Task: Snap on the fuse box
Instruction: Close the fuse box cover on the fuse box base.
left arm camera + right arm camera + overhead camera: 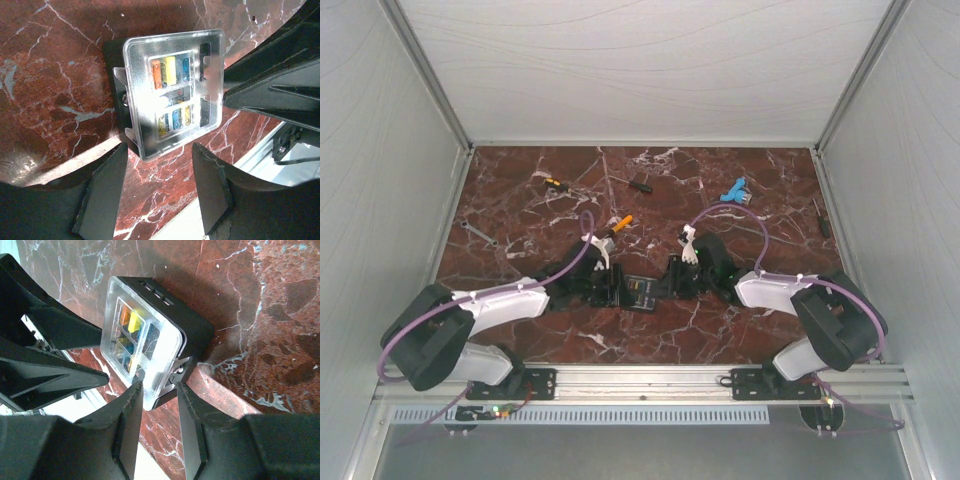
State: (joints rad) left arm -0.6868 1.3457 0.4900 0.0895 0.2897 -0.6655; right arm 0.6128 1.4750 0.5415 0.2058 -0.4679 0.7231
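On table (520, 200) | fuse box (192, 325): coloured fuses (170, 70) inside | clear lid (172, 95) atop

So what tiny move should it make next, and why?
Probably squeeze the right gripper gently on the clear lid to press it home on the fuse box. The lid already lies over the fuses, its edge tab sits between that gripper's fingers, and it does not look clipped yet. The left gripper stands open at the opposite side.
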